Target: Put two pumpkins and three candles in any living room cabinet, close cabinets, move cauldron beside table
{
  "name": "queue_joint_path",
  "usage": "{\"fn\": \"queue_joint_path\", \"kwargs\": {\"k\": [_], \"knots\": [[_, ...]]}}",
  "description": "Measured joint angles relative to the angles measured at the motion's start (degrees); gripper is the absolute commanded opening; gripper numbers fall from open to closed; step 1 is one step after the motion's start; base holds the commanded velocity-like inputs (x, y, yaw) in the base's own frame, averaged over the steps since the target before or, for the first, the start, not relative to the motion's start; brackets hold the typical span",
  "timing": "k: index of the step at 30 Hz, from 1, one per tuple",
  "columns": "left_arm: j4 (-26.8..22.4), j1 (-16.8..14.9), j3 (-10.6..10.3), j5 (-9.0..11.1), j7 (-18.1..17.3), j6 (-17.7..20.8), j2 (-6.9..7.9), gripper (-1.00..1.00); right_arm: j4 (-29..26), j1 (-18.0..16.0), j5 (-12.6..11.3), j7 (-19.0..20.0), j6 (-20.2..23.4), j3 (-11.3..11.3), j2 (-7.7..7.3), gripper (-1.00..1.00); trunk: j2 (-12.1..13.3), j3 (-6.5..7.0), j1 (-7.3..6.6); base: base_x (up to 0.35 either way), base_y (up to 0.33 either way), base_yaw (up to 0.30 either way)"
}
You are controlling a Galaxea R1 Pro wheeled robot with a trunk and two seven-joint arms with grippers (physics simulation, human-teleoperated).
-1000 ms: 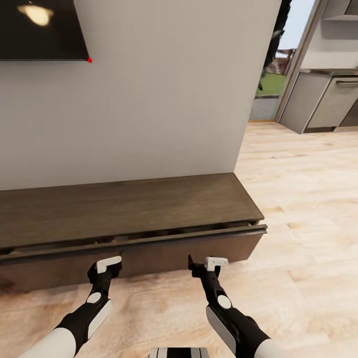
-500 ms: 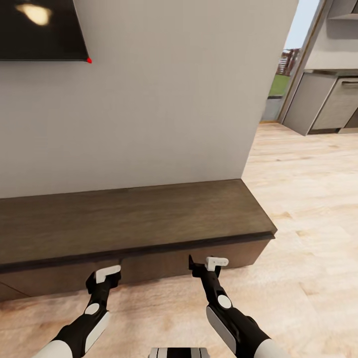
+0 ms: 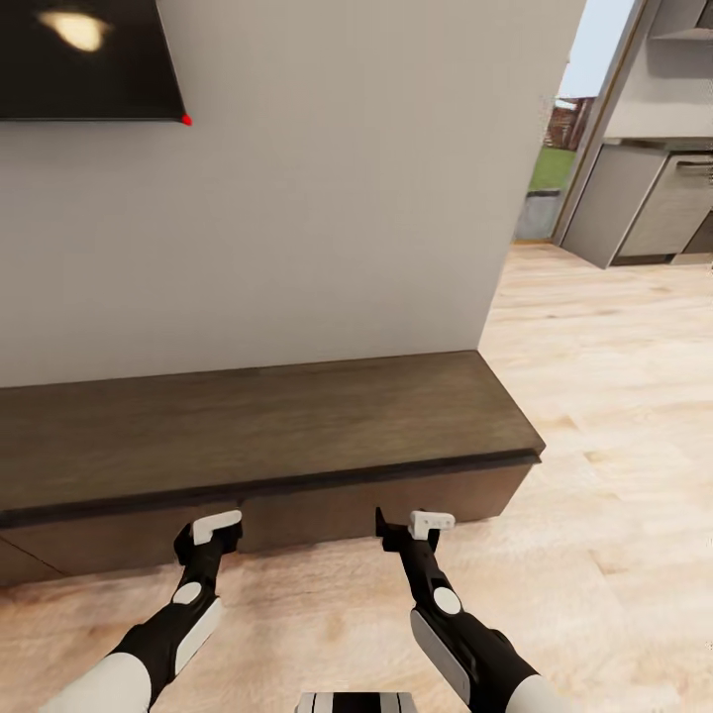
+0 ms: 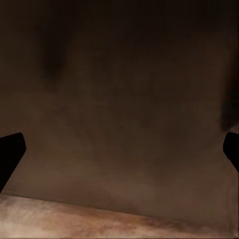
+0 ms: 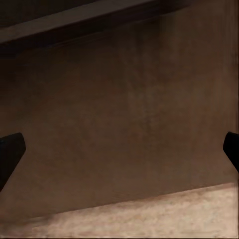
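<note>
**Checking the drawer fronts are flush**

I have both arms low in front of the cabinet [image 3: 267,436], the long dark-brown unit under the wall. The left gripper [image 3: 210,535] sits just in front of the cabinet's face, well right of the drawer seam, and the right gripper [image 3: 416,525] sits just in front of the cabinet's right-hand drawer front. In each wrist view the dark fingertips stand at opposite edges of the picture, so I read both grippers as spread apart and holding nothing. Whether either one touches the wood, I cannot tell.

From the head view the cabinet's front looks flush under its top edge, with no gap showing along the right-hand drawer. I judge the step in hand to be making sure that drawer is shut. To do it well I would press squarely against the drawer face with both arms level, so it slides in straight and does not skew, and push gently so the base does not rock back. Then I would back off and look along the cabinet's front edge for any shadow line.

The cabinet's left end runs out of the head view, so I cannot vouch for the drawers there. Beyond the cabinet's right end, pale floor [image 3: 614,376] runs toward a kitchen.
</note>
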Motion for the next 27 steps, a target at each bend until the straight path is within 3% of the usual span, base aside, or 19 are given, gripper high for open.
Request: {"fn": "queue_joint_path", "kwargs": {"k": [22,27], "knots": [[-0.09,0.08,0.0,-0.08,-0.31,0.22,0.08,1.0,-0.01,0.0,0.03,0.0,0.03,0.0,0.0,1.0,0.0,0.0,0.01,-0.304,0.0,0.0],[-0.06,0.09,-0.08,0.17,-0.46,1.08,0.13,1.0,0.07,0.0,-0.13,0.07,1.13,-0.24,0.0,1.0,0.0,0.0,-0.01,-0.14,0.0,0.0]]}}
